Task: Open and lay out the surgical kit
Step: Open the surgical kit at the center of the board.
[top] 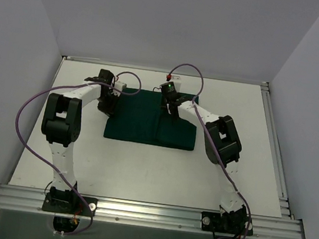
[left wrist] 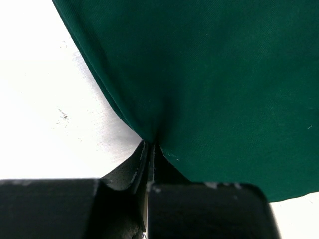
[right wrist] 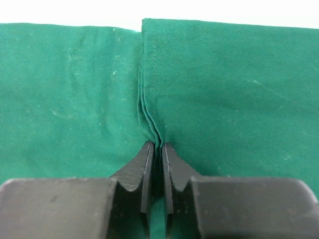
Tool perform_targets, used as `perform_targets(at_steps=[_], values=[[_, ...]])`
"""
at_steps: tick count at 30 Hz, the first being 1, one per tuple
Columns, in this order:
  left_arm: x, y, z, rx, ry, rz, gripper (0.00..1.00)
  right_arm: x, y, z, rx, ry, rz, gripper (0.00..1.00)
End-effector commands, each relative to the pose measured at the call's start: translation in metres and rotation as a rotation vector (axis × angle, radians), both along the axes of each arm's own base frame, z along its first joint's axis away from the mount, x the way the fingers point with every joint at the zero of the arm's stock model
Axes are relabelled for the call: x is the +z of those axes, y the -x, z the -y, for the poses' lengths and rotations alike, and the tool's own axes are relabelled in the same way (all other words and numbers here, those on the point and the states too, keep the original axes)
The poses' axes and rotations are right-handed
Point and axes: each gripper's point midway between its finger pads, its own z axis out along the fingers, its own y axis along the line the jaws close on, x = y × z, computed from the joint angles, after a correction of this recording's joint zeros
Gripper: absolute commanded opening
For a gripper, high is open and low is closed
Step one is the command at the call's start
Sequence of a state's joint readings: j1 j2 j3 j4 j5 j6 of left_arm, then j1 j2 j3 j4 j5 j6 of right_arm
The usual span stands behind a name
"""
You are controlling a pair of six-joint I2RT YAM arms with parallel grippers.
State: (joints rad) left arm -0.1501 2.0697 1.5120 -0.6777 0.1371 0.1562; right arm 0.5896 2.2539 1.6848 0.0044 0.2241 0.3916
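Toward the far edge of the smooth white surface [top: 140, 170], the surgical kit [top: 150, 121] is laid as a flat rectangle of woven dark green cloth. Its left edge is pinched by the left end effector [left wrist: 149, 145], its stitched, layered fold by the right end effector [right wrist: 155, 145]

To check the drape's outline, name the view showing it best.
Top external: the whole green drape shows as a folded rectangle. The left wrist view shows only a bunched edge at its jaws; the right wrist view only a stitched fold between its jaws.
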Motion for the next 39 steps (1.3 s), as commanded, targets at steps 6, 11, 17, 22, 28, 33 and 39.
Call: perform_targets(at_steps=[6, 11, 17, 22, 28, 33, 39], values=[[-0.026, 0.01, -0.007, -0.001, -0.04, -0.064, 0.02, 0.039, 0.005, 0.01, -0.005, -0.022, 0.037, 0.0], [-0.025, 0.009, -0.006, 0.001, -0.035, -0.057, 0.02, 0.054, 0.004, 0.015, 0.006, -0.065, 0.059, 0.0], [-0.025, 0.009, -0.006, -0.003, -0.033, -0.055, 0.02, 0.065, 0.005, 0.032, 0.015, -0.101, 0.074, 0.0], [-0.026, 0.009, -0.007, -0.008, -0.035, -0.049, 0.02, 0.075, 0.003, 0.055, 0.026, -0.159, 0.083, 0.0], [-0.02, 0.005, -0.01, -0.004, -0.047, -0.029, 0.02, 0.079, 0.015, 0.127, -0.07, -0.155, 0.088, 0.0], [-0.019, 0.001, -0.012, -0.003, -0.058, -0.019, 0.02, 0.072, 0.027, 0.196, -0.168, -0.159, 0.063, 0.0], [-0.017, 0.0, -0.013, -0.007, -0.065, -0.014, 0.02, 0.052, 0.029, 0.251, -0.237, -0.143, 0.017, 0.0]])
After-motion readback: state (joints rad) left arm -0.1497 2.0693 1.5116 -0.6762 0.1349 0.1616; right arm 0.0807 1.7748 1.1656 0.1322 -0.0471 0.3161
